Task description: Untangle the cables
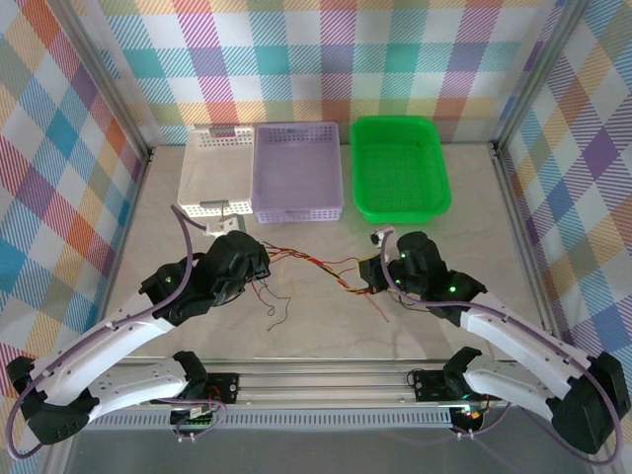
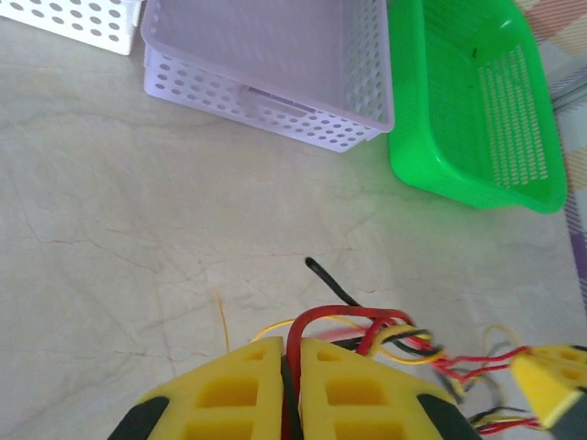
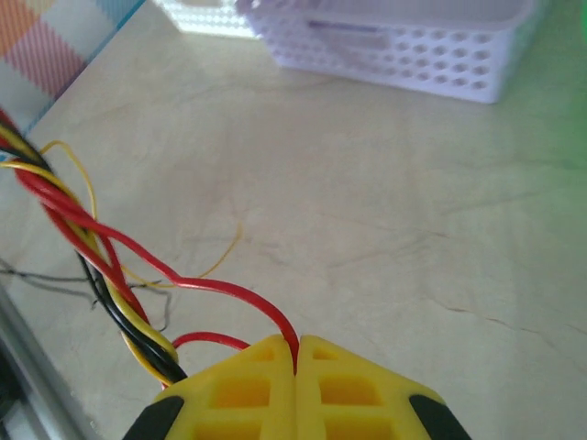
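A bundle of thin red, yellow and black cables (image 1: 314, 265) stretches across the table between my two grippers. My left gripper (image 1: 259, 259) is shut on a red and a black cable (image 2: 341, 316), which loop out of its yellow fingertips (image 2: 261, 367) into a tangle to the right. My right gripper (image 1: 373, 273) is shut on a single red cable (image 3: 229, 289). That cable runs left into a twisted strand of red, yellow and black cables (image 3: 101, 266). Loose thin black and yellow ends (image 1: 272, 306) lie on the table below the bundle.
Three baskets stand in a row at the back: white (image 1: 217, 168), pale purple (image 1: 299, 170) and green (image 1: 398, 168). A metal rail (image 1: 326, 380) runs along the near edge. Checked walls enclose the table (image 1: 326, 336).
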Controlling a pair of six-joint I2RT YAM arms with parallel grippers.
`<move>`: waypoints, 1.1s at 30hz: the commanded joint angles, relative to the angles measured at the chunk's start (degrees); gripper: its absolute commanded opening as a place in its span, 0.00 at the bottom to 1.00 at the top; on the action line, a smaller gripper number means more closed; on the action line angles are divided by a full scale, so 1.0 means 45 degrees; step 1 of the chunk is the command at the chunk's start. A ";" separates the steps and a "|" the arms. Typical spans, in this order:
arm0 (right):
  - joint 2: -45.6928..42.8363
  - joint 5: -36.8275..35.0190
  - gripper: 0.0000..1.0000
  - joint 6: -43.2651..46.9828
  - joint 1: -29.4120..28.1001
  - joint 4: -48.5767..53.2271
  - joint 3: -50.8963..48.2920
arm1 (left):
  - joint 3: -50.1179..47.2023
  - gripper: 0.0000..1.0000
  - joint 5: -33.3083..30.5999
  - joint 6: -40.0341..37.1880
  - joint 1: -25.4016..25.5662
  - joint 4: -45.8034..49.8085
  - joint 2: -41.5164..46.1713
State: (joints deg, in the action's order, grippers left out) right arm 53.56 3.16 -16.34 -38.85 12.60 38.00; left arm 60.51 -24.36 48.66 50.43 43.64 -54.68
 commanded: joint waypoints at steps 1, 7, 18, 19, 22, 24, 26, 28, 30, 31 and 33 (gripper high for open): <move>-0.0946 -0.1034 0.00 -0.0612 0.0588 0.1355 -0.0090 | 0.0535 0.00 -0.1012 -0.0845 -0.0379 0.1226 -0.0197; -0.1912 -0.1711 0.00 -0.0897 0.1308 0.2998 0.0780 | 0.0603 0.00 -0.1040 -0.1518 -0.0679 0.1748 -0.0283; -0.2871 -0.0761 0.00 -0.1428 0.3249 0.4645 0.1492 | 0.0917 0.00 -0.1261 -0.3576 -0.1811 0.2873 -0.0792; -0.2919 -0.0749 0.00 -0.1406 0.3327 0.4722 0.1518 | 0.0947 0.00 -0.1329 -0.3743 -0.1849 0.2942 -0.0877; -0.3139 -0.0717 0.00 -0.1353 0.3549 0.5040 0.1661 | 0.1044 0.00 -0.1505 -0.4234 -0.2055 0.3203 -0.1143; -0.3263 -0.0857 0.00 -0.1323 0.3665 0.5264 0.1758 | 0.1046 0.00 -0.1715 -0.4486 -0.2120 0.3308 -0.1173; -0.3362 -0.1107 0.00 -0.1252 0.3822 0.5552 0.1924 | 0.1063 0.00 -0.1973 -0.4792 -0.2285 0.3417 -0.1161; -0.3522 -0.1307 0.00 -0.1141 0.3957 0.5749 0.2085 | 0.1082 0.00 -0.2202 -0.5123 -0.2499 0.3493 -0.1161; -0.3593 -0.1498 0.00 -0.1067 0.4076 0.5965 0.2263 | 0.1089 0.00 -0.2219 -0.5431 -0.2731 0.3513 -0.1178; -0.3594 -0.1547 0.00 -0.1024 0.4116 0.6053 0.2342 | 0.1084 0.00 -0.2287 -0.5582 -0.2849 0.3526 -0.1197; -0.3580 -0.1587 0.00 -0.0982 0.4171 0.6178 0.2518 | 0.1014 0.00 -0.2379 -0.5819 -0.3047 0.3528 -0.1271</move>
State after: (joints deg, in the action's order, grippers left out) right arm 38.11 -0.30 -21.78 -20.88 37.69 46.52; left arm 64.03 -29.85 26.28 38.33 55.72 -60.58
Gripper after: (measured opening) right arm 0.041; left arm 0.082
